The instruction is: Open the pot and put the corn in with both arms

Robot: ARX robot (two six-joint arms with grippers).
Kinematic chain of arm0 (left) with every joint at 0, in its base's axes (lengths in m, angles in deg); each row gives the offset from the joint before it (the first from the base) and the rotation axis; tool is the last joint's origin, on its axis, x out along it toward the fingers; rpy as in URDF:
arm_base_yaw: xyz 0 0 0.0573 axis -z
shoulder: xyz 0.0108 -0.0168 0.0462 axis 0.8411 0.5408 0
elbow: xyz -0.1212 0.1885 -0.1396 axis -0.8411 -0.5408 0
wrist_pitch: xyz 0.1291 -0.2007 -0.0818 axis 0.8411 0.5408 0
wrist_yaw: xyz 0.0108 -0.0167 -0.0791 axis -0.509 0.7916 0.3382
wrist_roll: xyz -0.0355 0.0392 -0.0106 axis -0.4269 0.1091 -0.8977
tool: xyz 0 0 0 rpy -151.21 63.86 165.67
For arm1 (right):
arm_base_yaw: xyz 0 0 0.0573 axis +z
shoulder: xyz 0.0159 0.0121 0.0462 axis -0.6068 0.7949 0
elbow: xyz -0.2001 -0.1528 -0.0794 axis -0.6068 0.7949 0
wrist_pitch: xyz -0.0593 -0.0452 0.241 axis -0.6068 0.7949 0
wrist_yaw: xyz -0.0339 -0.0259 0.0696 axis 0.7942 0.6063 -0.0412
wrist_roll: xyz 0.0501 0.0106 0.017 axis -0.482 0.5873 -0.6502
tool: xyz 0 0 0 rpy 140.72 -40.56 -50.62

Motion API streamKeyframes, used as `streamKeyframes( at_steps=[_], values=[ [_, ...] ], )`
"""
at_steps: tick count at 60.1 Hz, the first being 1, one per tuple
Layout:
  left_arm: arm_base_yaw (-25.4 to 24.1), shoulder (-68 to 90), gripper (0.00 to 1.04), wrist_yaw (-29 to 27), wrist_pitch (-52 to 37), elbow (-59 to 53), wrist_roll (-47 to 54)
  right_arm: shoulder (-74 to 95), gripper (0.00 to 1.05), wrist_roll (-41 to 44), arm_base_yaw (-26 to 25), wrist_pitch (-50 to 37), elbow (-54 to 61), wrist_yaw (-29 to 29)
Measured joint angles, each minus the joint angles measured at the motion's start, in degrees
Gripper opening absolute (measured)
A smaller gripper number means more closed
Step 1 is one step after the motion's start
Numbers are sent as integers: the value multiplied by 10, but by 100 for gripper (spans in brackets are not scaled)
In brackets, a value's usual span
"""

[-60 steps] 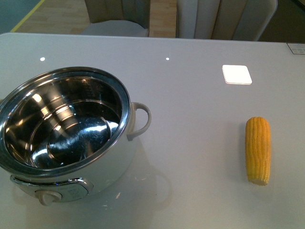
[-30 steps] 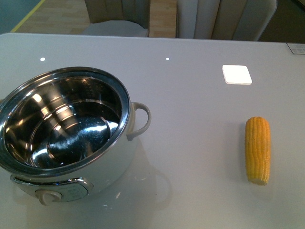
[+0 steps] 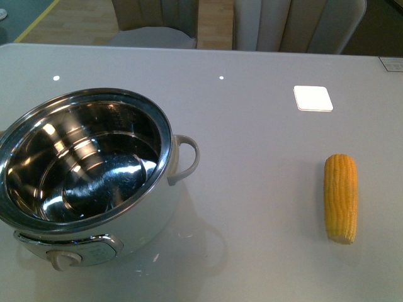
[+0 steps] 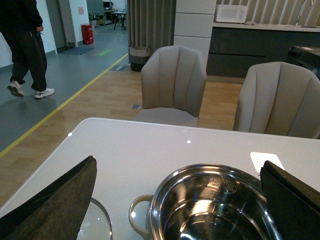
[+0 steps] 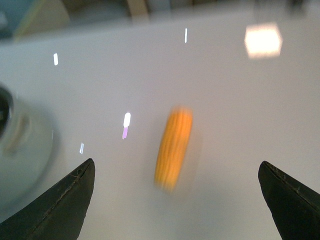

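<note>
Nothing on the desk [image 3: 264, 145] has shifted since a moment ago; only a pale speck [image 3: 3, 13] has come into the far left corner of the front view. Left claw [image 4: 178, 161] gapes wide, empty, hanging over the pot [image 4: 200, 172], fingers [image 4: 55, 200] either side of the steel bowl. Right claw [image 5: 176, 162] is spread just as wide, gripping nothing, above the corn [image 5: 174, 147], though that picture is smeared with blur. Out front, the pot [image 3: 154, 217] sits on the left with no lid on, its inside shiny, knob facing the robot. The corn [image 3: 340, 198] lies well apart on the right, lengthwise away from the robot. A curved glass rim [image 4: 102, 222] peeks out beside the pot's handle, mostly hidden. The desk is glossy pale grey with small light glints and a bright white square [image 3: 313, 98] beyond the corn. Past it stand two beige chairs [image 4: 173, 82], a wood floor [image 4: 100, 100] with a yellow line, dark cabinets [image 4: 250, 50], and a person [image 4: 22, 40] walking on the grey floor.
</note>
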Motion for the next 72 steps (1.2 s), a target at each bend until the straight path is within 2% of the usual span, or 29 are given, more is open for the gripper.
streamKeyframes(
  at_steps=[3,9,20,31,40,52,72],
  values=[
    [0,0,98,-1,0,0,0,67,96,-24,-9,73,-25,-4],
    [0,0,98,-1,0,0,0,136,96,-48,-12,87,-28,-3],
    [0,0,98,-1,0,0,0,262,96,-60,9,-25,-45,16],
    [0,0,98,-1,0,0,0,504,96,-66,60,-224,-86,56],
    [0,0,98,-1,0,0,0,674,96,-69,84,-313,-134,73],
    [0,0,98,-1,0,0,0,820,96,-78,89,-360,-214,101],
    [0,0,98,-1,0,0,0,988,96,-79,92,-370,-297,103]
  ],
)
